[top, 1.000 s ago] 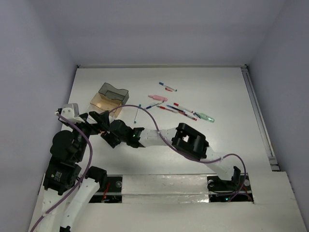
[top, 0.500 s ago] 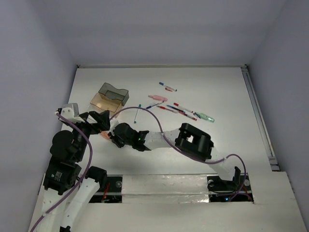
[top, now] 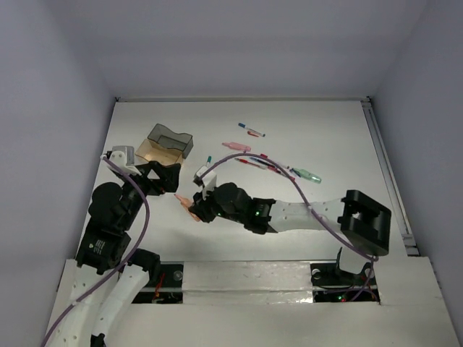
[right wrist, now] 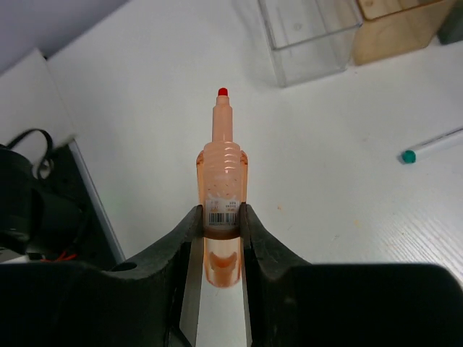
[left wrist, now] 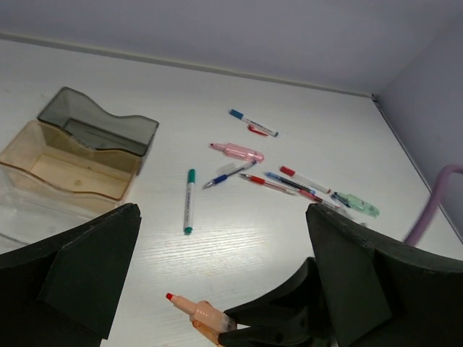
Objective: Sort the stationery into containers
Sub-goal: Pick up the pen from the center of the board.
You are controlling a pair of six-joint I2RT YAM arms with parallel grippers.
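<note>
The white table carries everything. The right arm reaches across it toward the left side, and the left arm stands folded beside it.

Three trays sit together at the far left. The smoky grey tray is farthest back, the tan tray is against its near side, and the clear tray is next in the row.

The left gripper is spread as wide as it goes and holds nothing. Its two dark fingers frame the tabletop below.

The right gripper is pinching an orange marker around the labelled part of its barrel. The jaws press on both sides and the red tip points away from the wrist. The marker is near the trays but outside them. It is lifted clear of the table.

The other stationery lies loose on the table, well apart from the trays:
- a pink marker
- a green highlighter
- a white pen with teal ends
- a blue-capped pen
- a few red and blue pens lying crossed together
</note>
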